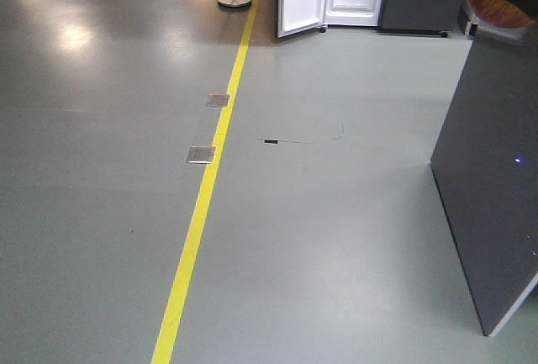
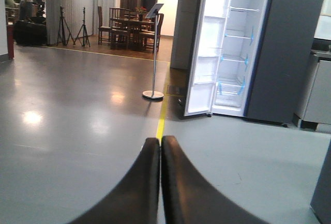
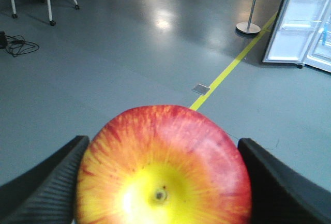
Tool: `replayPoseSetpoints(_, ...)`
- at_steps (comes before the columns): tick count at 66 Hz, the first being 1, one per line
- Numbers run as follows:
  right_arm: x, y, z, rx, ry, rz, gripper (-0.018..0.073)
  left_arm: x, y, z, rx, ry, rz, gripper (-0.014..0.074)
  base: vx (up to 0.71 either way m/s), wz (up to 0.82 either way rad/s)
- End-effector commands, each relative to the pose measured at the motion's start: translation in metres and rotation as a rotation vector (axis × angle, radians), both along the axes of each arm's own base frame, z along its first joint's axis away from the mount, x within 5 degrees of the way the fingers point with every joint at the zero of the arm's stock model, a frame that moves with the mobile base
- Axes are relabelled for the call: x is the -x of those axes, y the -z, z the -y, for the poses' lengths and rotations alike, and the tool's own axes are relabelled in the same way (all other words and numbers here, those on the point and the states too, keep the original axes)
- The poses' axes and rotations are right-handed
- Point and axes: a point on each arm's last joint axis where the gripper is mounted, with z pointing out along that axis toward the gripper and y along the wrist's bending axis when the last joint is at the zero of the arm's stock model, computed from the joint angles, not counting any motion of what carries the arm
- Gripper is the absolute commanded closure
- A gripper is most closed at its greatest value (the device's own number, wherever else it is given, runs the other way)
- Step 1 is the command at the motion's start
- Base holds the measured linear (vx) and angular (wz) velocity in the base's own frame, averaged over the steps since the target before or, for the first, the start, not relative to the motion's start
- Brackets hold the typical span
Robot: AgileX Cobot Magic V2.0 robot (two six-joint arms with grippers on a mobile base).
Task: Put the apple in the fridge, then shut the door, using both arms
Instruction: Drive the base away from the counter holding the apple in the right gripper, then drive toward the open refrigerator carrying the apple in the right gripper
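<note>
Two right fingers | apple clamped between | touching both

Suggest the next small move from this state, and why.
Probably drive the base forward toward the tall dark grey fridge with the white interior. The black right gripper is shut on the round red-and-yellow apple, the fridge's white-lined door stands open, and a wide stretch of grey floor lies between, so the shelves look out of reach. The black left gripper is shut, empty.
</note>
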Motion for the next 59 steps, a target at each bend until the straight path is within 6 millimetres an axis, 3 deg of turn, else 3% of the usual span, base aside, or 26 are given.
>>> replayPoseSetpoints(1,0.0079,-0.0190,0.0009,-0.036,0.025,0.103,0.0451,0.0029,-0.0137,-0.0008,0.013,-0.008,0.106,0.0603,0.11,0.16)
replayPoseSetpoints(59,0.0079,-0.0190,0.0009,-0.036,0.025,0.103,0.0451,0.0029,-0.0137,-0.0008,0.013,-0.008,0.106,0.0603,0.16,0.05)
